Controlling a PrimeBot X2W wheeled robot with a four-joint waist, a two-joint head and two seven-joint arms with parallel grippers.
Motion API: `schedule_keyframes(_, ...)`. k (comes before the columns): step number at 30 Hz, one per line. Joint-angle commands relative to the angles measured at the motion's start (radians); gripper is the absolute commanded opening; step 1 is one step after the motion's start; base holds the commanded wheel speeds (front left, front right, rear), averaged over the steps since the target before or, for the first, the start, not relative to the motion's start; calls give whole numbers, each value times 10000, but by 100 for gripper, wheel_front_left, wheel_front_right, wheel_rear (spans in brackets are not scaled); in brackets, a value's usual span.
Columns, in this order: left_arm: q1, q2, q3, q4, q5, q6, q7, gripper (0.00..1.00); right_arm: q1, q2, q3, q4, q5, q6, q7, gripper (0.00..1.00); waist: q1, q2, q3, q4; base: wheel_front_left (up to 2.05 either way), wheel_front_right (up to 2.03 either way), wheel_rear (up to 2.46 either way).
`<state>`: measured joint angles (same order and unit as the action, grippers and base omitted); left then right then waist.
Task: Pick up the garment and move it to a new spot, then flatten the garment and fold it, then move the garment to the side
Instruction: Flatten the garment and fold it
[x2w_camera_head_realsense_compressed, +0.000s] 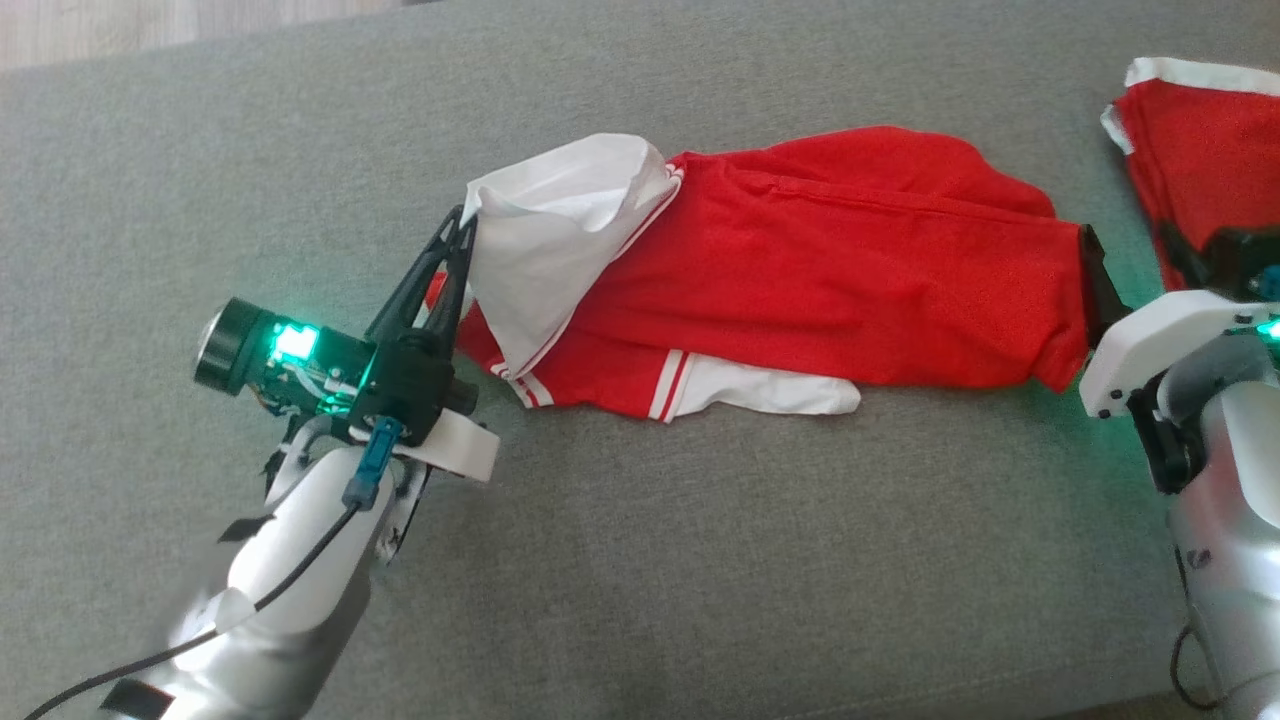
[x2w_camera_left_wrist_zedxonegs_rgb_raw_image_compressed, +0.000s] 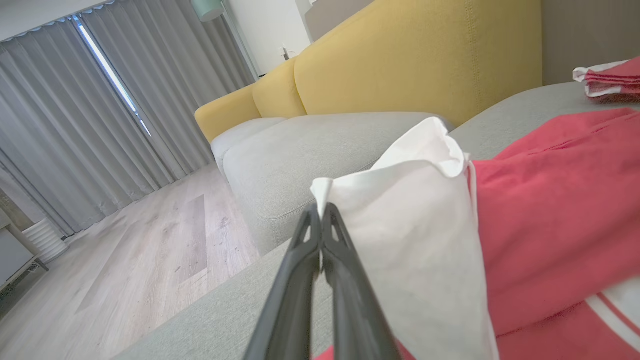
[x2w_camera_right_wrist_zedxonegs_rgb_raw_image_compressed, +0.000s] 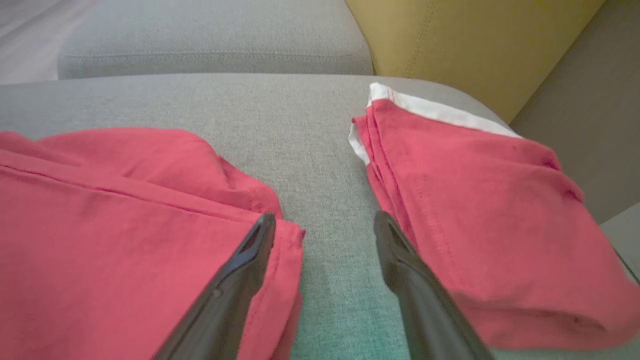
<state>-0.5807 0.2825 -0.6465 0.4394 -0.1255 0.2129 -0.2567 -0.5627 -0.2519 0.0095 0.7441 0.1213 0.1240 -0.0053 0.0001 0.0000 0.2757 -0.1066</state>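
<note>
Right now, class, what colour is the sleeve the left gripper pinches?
White sleeve of the red sports jersey; best in left wrist view.

I get soft, even daylight, coming through a bright slit in the curtains (x2w_camera_left_wrist_zedxonegs_rgb_raw_image_compressed: 165, 75) at ten o'clock on the left wrist view. Green lamp glow tints the cushion (x2w_camera_right_wrist_zedxonegs_rgb_raw_image_compressed: 345, 320) at six o'clock on the right wrist view. The garment (x2w_camera_right_wrist_zedxonegs_rgb_raw_image_compressed: 100, 225) reads washed pink there; the left forearm (x2w_camera_head_realsense_compressed: 290, 580), seven o'clock on head view, is smeared

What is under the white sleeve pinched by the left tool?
The white sleeve, pinched in the shut left tool, drapes over the jersey's red body, which lies on the grey cushion. Anything beneath that fold is covered.
</note>
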Motion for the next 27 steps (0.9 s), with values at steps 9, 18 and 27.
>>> schedule_keyframes(9, -434, 465, 588, -378, -131, 181, -51, 0, -1052, -227, 485, 1244, -326, 67, 174, 96, -1, 0, 241, 233, 0, 0, 0)
schedule_keyframes(18, -377, 459, 678, -390, -192, 207, -51, 0, -1450, -339, 1146, 2091, 445, 67, 644, 27, -1, 0, 203, 321, 0, 0, 0)
schedule_keyframes(27, -325, 429, 785, -423, -266, 178, -51, 0, -1525, -516, 1844, 2494, 2298, 67, 1459, 0, -1, 0, 152, 409, 0, 0, 0)
